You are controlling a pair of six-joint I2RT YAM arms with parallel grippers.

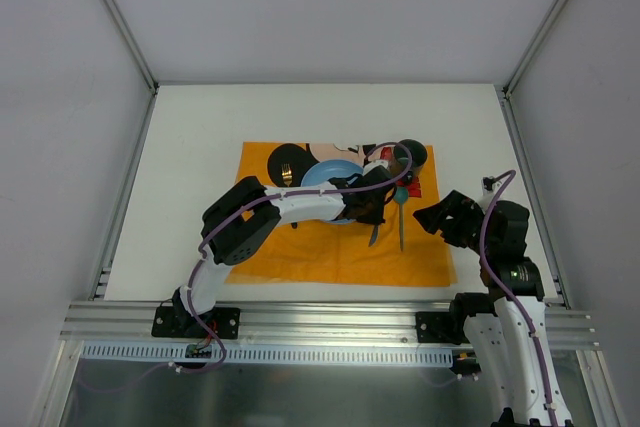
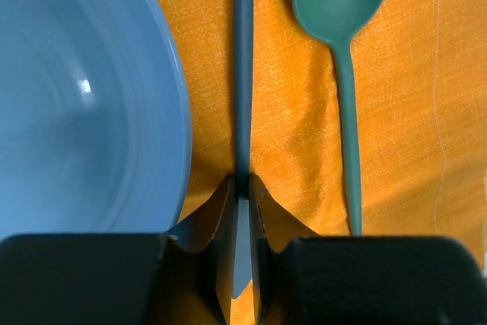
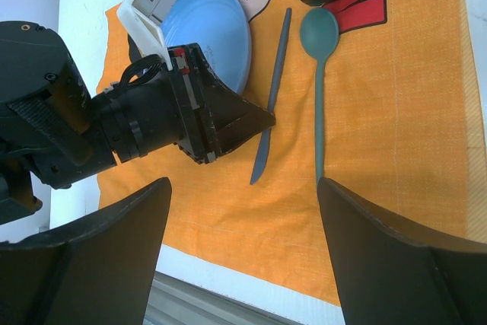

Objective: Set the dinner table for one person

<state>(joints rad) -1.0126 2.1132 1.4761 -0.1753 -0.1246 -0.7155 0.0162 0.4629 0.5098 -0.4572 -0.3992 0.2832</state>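
The top camera is looking down on the orange placemat [image 1: 330, 259] from high up; the left wrist camera is viewing it closely, the right from farther, both catching the knife [image 2: 243, 74].

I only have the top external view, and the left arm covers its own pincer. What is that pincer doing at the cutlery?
Observer: The left wrist view shows the left pincer closed on the grey-blue knife, gripping it from both sides.
Operator: Where does the knife sit relative to the dishes?
Observer: It lies lengthwise on the orange placemat, between the blue plate and the green spoon, touching neither.
Operator: And the other pincer?
Observer: The right wrist view shows the right pincer wide open, with nothing held between its fingers.
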